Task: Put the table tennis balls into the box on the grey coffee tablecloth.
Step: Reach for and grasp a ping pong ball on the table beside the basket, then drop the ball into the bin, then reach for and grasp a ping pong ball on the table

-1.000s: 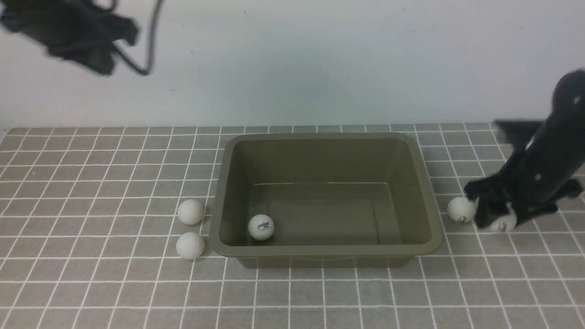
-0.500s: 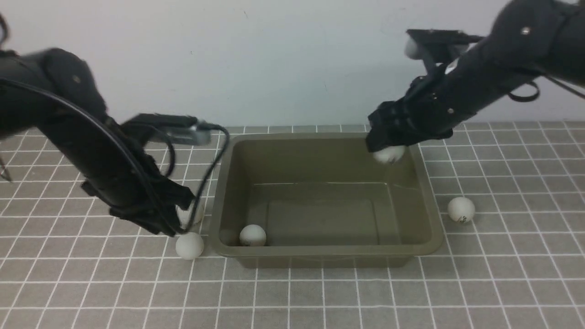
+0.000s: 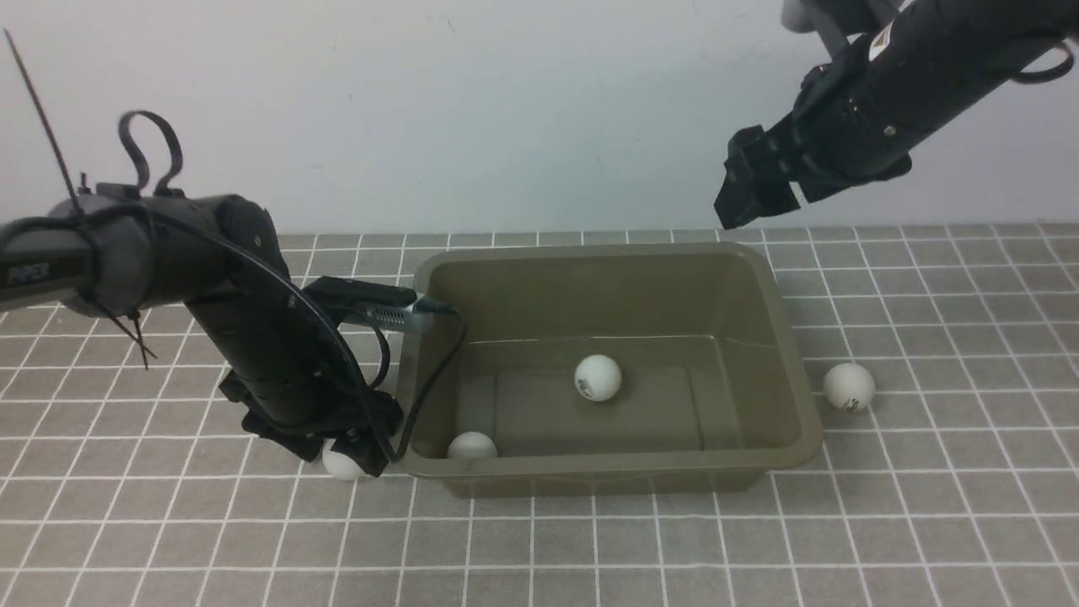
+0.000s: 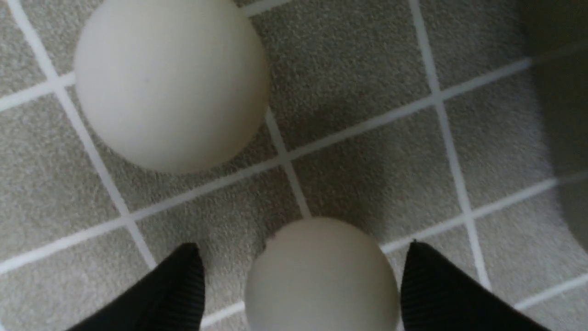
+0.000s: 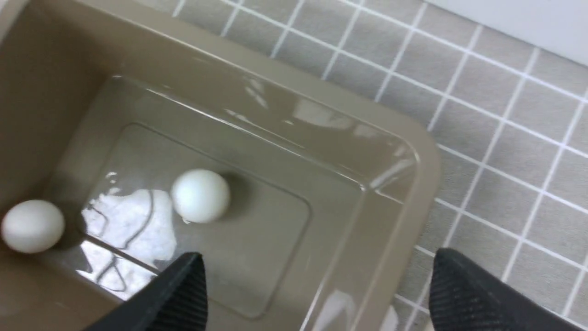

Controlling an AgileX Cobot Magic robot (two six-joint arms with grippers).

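The brown box [image 3: 607, 462] sat in the middle of the grey tablecloth [image 3: 952, 506], its long side running left to right. It looked shiny inside, with rounded corners. Two white balls [image 3: 598, 378] lay in it. Another white ball [image 3: 850, 387] sat near its right edge. The left gripper [image 4: 303, 276] was spread around a ball [image 4: 321, 280] near the box's left edge. The right gripper [image 5: 317, 285] was spread wide, above the box's far right corner.

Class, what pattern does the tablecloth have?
Grey-brown with a white-lined grid; the front view shows the cloth best.
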